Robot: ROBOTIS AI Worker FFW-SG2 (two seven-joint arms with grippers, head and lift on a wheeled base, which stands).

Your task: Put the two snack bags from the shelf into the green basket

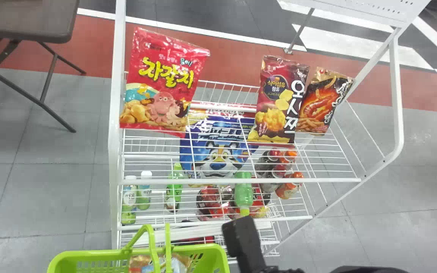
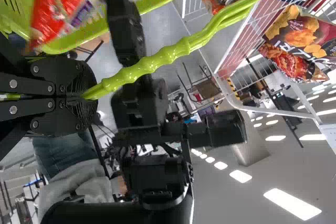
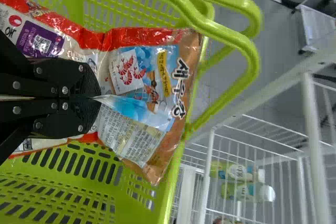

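White wire shelf [image 1: 115, 132] behind green basket [image 1: 89, 254]; shrimp-print snack bag [image 3: 149, 82] lies inside basket, clenched by the right gripper's [image 3: 97, 98] jaws; left gripper's [image 2: 94, 95] jaws clenched on a basket handle [image 2: 157, 60].

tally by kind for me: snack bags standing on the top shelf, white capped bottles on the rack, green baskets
snack bags: 3
white-capped bottles: 2
green basket: 1
total: 6

The green basket [image 1: 199, 248] is smooth, glossy plastic.
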